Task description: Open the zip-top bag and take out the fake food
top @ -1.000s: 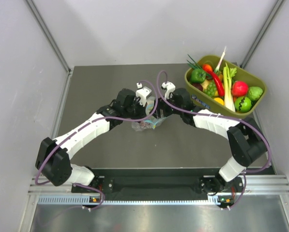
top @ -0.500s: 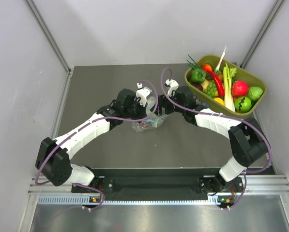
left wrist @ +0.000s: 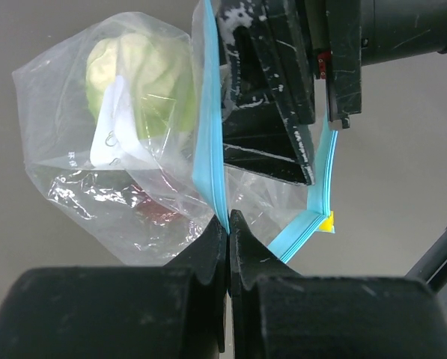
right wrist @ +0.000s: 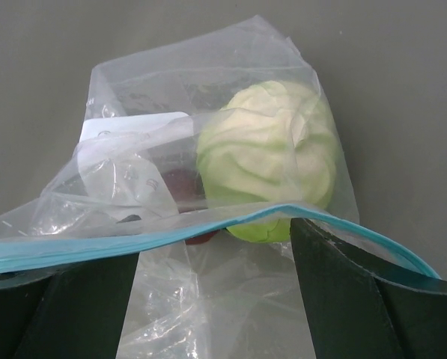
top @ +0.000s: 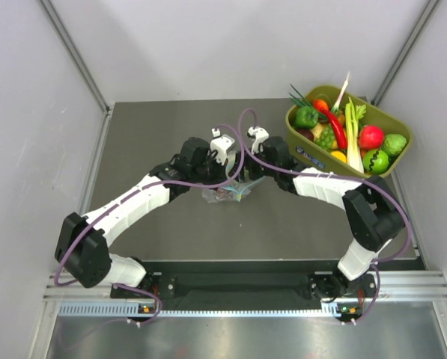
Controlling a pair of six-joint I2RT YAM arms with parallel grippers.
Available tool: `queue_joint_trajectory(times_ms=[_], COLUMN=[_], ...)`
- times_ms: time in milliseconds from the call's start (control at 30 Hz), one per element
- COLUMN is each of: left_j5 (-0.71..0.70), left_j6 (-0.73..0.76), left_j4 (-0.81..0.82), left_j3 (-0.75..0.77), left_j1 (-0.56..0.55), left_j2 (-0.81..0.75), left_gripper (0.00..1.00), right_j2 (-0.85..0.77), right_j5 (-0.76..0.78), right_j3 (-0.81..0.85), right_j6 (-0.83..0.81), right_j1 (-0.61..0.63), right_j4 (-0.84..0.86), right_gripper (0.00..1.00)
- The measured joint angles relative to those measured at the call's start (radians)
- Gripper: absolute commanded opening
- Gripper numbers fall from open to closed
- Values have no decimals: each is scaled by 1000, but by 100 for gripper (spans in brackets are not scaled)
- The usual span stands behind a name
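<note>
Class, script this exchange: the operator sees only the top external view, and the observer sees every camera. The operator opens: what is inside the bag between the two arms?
Observer: The left wrist view shows a pale green cabbage inside the zip-top bag.
Operator: Is anything gripped on the left?
Observer: Yes, the left end effector is shut on the teal zip strip.
Operator: And on the right?
Observer: The right end effector has its fingers spread wide, with the strip running across them.
</note>
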Motion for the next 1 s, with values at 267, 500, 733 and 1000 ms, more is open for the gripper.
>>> queue_joint_trajectory(times_ms=[267, 500, 733, 1000], left_j5=[9, 14, 16, 17], left_j6=[-1, -1, -1, -1], left_j4=[0, 0, 0, 0], left_j3=[0, 0, 0, 0], left_j1=[0, 0, 0, 0], left_j2=[0, 0, 0, 0], left_gripper=[0, 0, 0, 0], right_j2=[0, -14, -11, 18], right_j5=[86, 117, 167, 242], right_j3=[15, 19, 19, 33], right_j6=[3, 27, 48, 64], right_j1=[41, 78, 86, 87], right_j4=[-37, -79, -62, -35], right_gripper=[79, 79, 80, 81])
